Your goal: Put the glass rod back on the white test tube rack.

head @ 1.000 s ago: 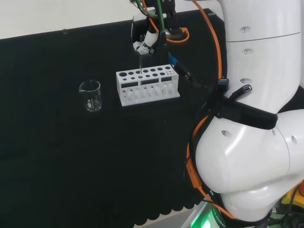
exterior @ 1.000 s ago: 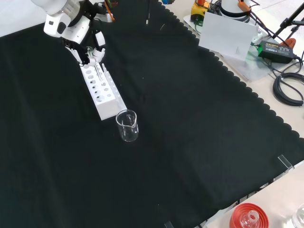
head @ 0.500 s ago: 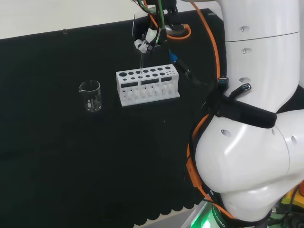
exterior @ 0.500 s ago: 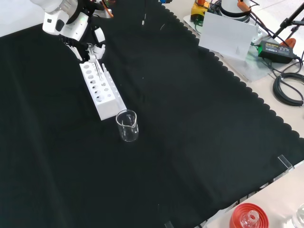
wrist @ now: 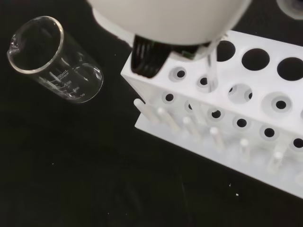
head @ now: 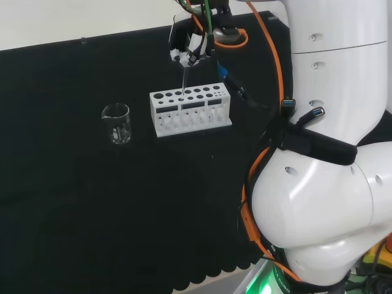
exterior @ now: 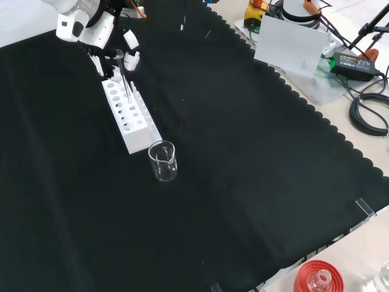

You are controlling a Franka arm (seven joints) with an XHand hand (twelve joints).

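The white test tube rack (head: 190,111) (exterior: 131,117) (wrist: 258,125) lies on the black cloth. The clear glass rod (head: 184,82) (exterior: 124,79) (wrist: 212,66) stands nearly upright with its lower end in one of the rack's holes, in the row next to the pegs. Just above the rod's top is the hand (head: 190,46) (exterior: 100,29) (wrist: 170,19). Its fingers (exterior: 132,40) are spread apart, and the front view shows them off the rod. Whether any fingertip still touches the rod's top I cannot tell.
A clear glass beaker (head: 116,122) (exterior: 163,161) (wrist: 54,59) stands by the rack's end, upright. A red ribbed stand (exterior: 316,278) sits at the cloth's near right corner in the front view. The arm's white links (head: 324,184) stand at the head view's right.
The hand has risen a little above the rack and its fingers have spread apart. The rod has stayed upright in its hole.
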